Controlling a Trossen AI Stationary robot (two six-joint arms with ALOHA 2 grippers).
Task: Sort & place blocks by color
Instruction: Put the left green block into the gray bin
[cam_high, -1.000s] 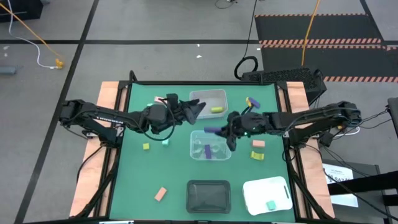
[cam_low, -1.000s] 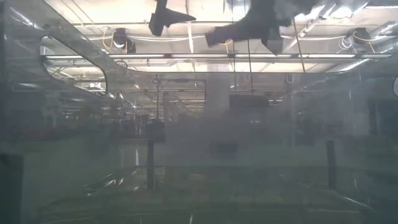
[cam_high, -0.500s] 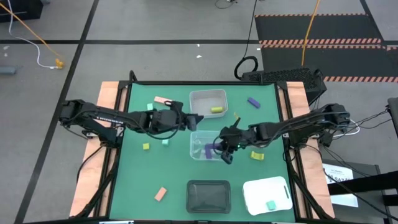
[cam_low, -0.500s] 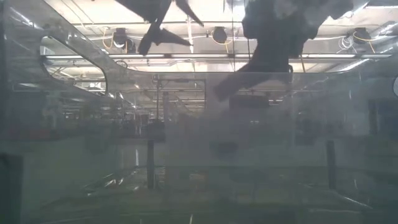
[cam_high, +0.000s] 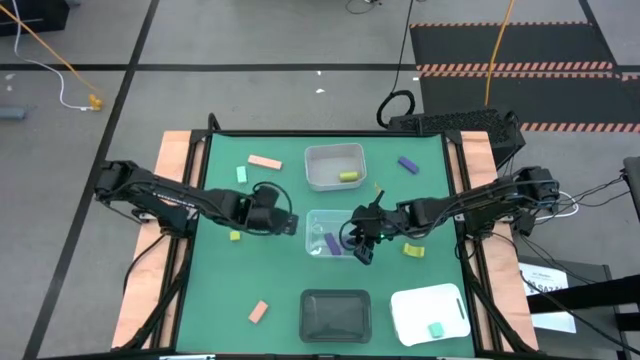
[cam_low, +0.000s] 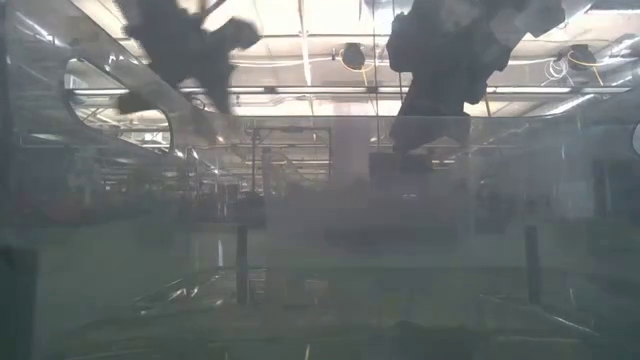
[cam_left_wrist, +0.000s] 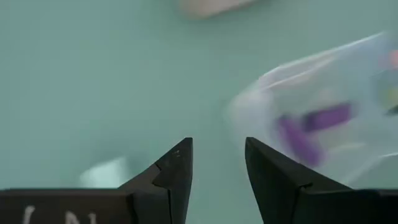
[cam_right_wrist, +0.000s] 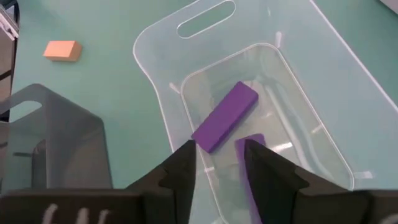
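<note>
Right pincer (cam_right_wrist: 217, 165), just parted over clear plastic tray (cam_right_wrist: 155, 43), has released purple rectangular block (cam_right_wrist: 225, 116) inside; left pincer (cam_left_wrist: 217, 165), part-open, empty, beside tray.

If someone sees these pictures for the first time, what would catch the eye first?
Probably the right gripper poised over the clear tray at the table's middle, fingers apart, with purple blocks lying inside. Next, the left gripper low over the green mat just left of that tray, with a small mint block close by. Other blocks lie scattered around.
</note>
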